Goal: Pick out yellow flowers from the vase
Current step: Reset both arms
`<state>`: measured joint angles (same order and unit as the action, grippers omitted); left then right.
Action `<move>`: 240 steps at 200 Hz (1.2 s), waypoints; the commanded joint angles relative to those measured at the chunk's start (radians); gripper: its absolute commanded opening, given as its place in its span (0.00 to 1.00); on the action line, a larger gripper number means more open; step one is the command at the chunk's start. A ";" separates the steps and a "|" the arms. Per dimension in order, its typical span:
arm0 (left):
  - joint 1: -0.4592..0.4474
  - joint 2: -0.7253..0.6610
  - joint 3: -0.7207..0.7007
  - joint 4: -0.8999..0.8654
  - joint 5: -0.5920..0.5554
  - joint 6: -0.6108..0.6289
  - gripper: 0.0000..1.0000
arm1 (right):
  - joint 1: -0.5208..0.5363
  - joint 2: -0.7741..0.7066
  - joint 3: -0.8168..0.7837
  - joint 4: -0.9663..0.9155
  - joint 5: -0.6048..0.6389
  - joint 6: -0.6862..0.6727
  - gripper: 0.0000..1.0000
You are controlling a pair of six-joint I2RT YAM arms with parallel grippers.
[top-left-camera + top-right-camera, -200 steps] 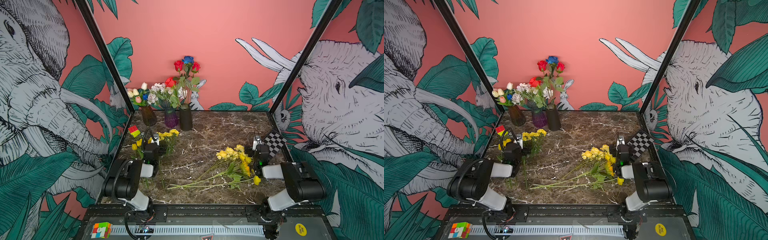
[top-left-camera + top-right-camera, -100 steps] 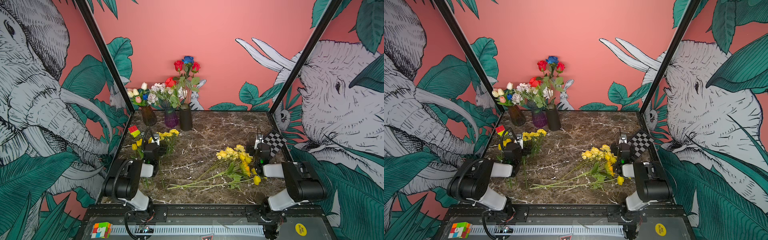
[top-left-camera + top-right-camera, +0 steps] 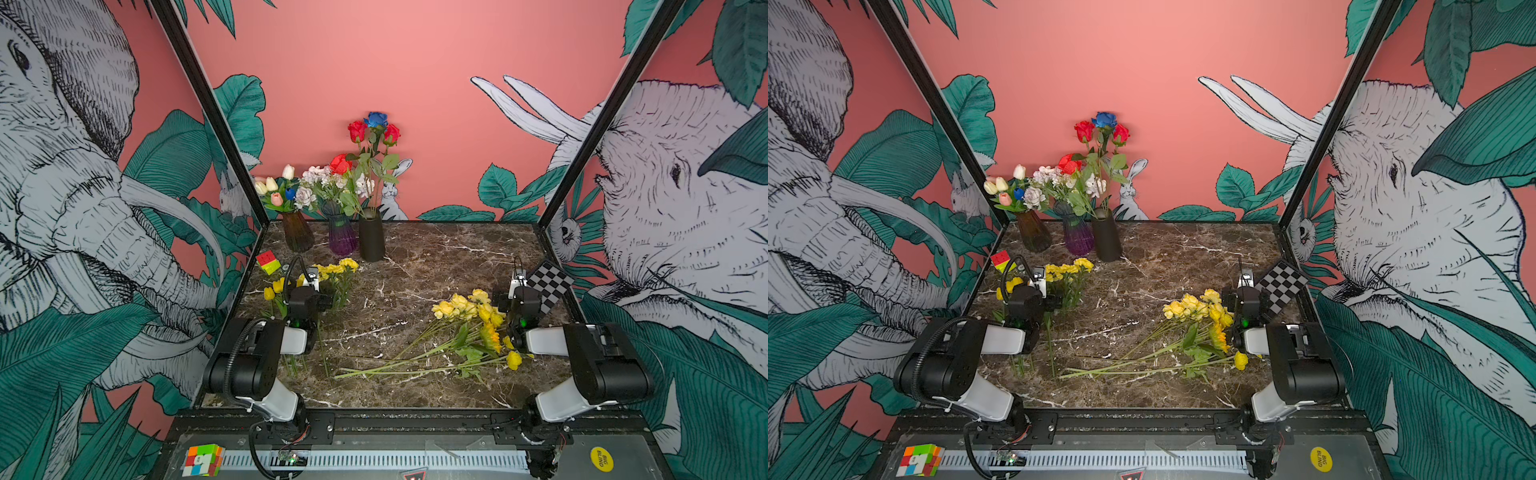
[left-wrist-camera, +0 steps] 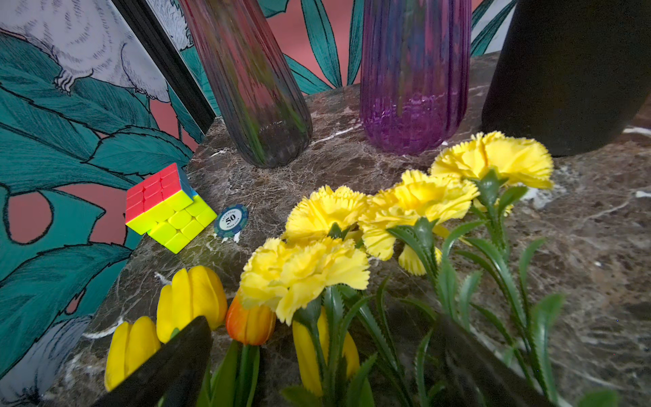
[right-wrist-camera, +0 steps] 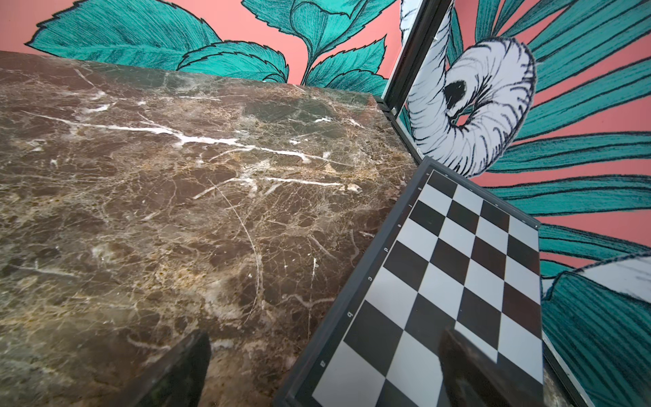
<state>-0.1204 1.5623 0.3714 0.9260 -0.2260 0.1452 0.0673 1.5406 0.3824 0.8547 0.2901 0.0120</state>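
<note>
Both tools are spread and empty. The left tool (image 4: 322,327) stands over the frilly yellow artificial flowers (image 4: 317,275) lying on the brown marble counter (image 3: 415,266). A second yellow heap (image 3: 465,307) lies beside the right tool (image 5: 326,336); I judge one heap per arm's reach. I see no yellow in the ribbed brown glass vase (image 3: 297,236), purple glass vase (image 3: 342,239) or black cylindrical vase (image 3: 371,239). The black-and-white chequered board (image 5: 458,275) crowds the right tool.

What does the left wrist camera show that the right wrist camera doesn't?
Only the left wrist: the yellow flowers, the brown vase, the purple vase, the black vase, a colour cube, a poker chip.
Only the right wrist: the chessboard.
Both: the marble table, painted walls and each arm's own open pair: left fingers, right fingers.
</note>
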 commanded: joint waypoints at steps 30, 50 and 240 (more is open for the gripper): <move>0.008 -0.013 0.014 -0.003 0.004 -0.013 0.99 | 0.000 -0.011 0.002 0.023 0.003 0.008 0.99; 0.008 -0.013 0.014 -0.004 0.004 -0.012 0.99 | 0.000 -0.014 -0.008 0.038 0.034 0.021 0.98; 0.045 -0.008 0.037 -0.041 0.107 -0.018 0.99 | 0.012 -0.014 -0.005 0.033 0.083 0.025 0.98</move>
<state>-0.0814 1.5578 0.4088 0.9249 -0.0929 0.1459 0.0765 1.5368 0.3668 0.9226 0.3458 0.0196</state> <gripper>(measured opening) 0.992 0.986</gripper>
